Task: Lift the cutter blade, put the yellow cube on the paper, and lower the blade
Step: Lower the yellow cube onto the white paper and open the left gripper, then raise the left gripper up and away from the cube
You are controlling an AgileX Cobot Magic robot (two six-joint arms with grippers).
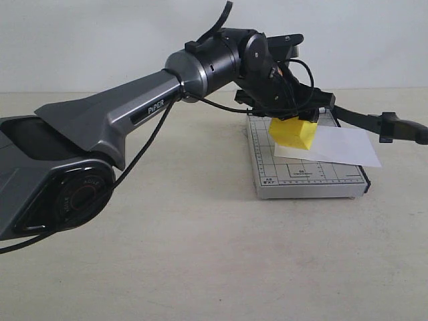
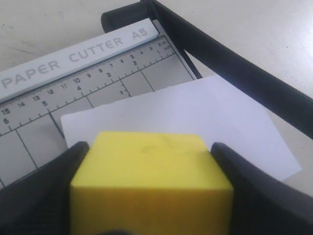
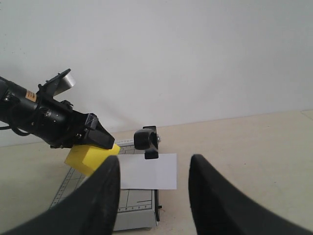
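My left gripper [image 1: 293, 115] is shut on the yellow cube [image 1: 293, 132], holding it tilted over the left end of the paper [image 1: 338, 146]; contact with the sheet cannot be told. In the left wrist view the cube [image 2: 151, 181] fills the space between both black fingers [image 2: 44, 196], with the paper [image 2: 195, 112] just beyond. The cutter blade [image 1: 364, 120] is raised, its handle [image 1: 401, 127] hanging free beyond the board's right side. My right gripper [image 3: 154, 166] is open and empty, well back from the blade handle [image 3: 145, 139] and the paper [image 3: 146, 171].
The grey gridded cutter board [image 1: 301, 177] lies on a beige table [image 1: 200, 261]. The left arm [image 1: 120, 114] stretches across the left and middle of the exterior view. A white wall stands behind. The right gripper does not show in the exterior view.
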